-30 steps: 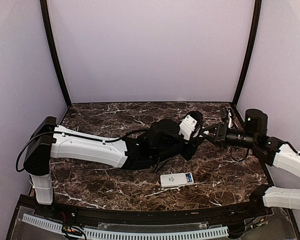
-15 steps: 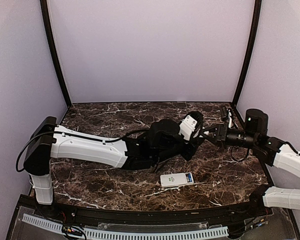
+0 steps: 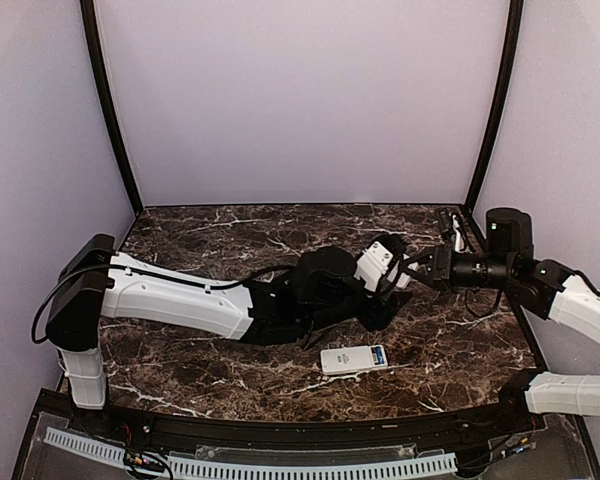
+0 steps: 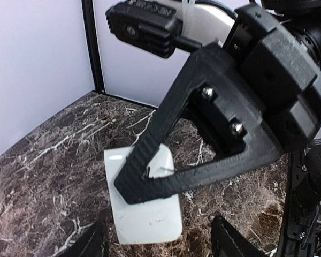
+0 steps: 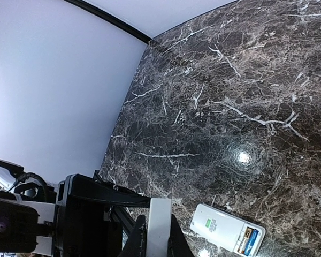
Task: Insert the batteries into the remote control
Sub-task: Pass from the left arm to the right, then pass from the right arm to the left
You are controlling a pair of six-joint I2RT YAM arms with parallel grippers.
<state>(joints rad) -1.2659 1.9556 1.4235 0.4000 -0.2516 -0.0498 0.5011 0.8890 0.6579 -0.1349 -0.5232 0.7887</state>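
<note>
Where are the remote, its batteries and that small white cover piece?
remote control [image 3: 348,360], top view, its white body.
batteries [image 5: 252,241], right wrist view, blue cells in the remote's end.
white cover piece [image 4: 150,219], left wrist view, its bare lower face.

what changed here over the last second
The left gripper opened and let go of the white cover, and its wrist drew back a little toward the near edge. The right gripper closed on the white cover and now holds it. The remote stayed where it was on the table, with the blue batteries showing at one end.
</note>
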